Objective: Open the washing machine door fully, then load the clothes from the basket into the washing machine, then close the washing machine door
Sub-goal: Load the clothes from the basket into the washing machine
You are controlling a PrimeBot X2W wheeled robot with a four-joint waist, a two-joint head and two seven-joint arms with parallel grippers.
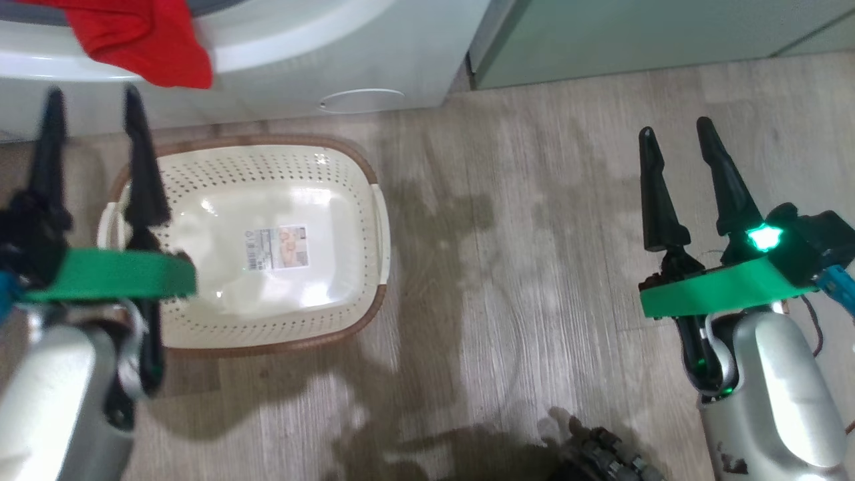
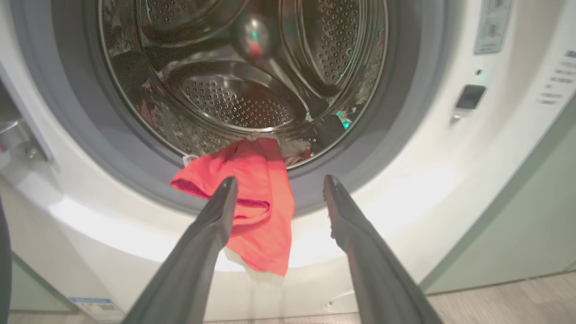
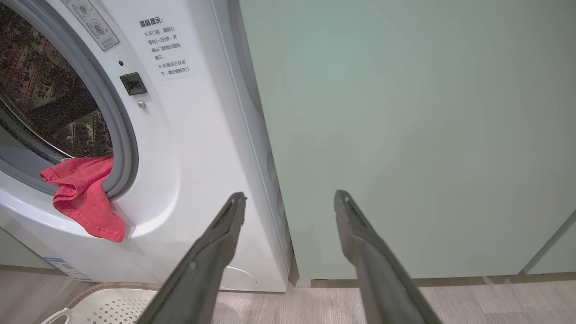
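Observation:
The red clothes point(image 2: 261, 180) hang half out of the washing machine point(image 3: 193, 157), draped from the steel drum point(image 2: 234, 99) over the grey seal and down the white front. They also show as the red clothes point(image 1: 143, 40) and the red clothes point(image 3: 85, 198). The cream basket point(image 1: 267, 167) sits on the floor below the opening, with just a label inside. My left gripper point(image 1: 93, 93) is open above the basket's left side; in its wrist view the left gripper point(image 2: 279, 180) points at the hanging cloth without touching it. My right gripper point(image 1: 676, 127) is open over bare floor. The washing machine door is out of view.
A pale green cabinet point(image 3: 405, 135) stands right beside the machine. The round flap point(image 1: 361, 100) sits low on the machine's front. The wood-look floor point(image 1: 521, 267) stretches between the basket and my right arm. A corner of the basket point(image 3: 108, 301) shows to the left of the right gripper point(image 3: 290, 194).

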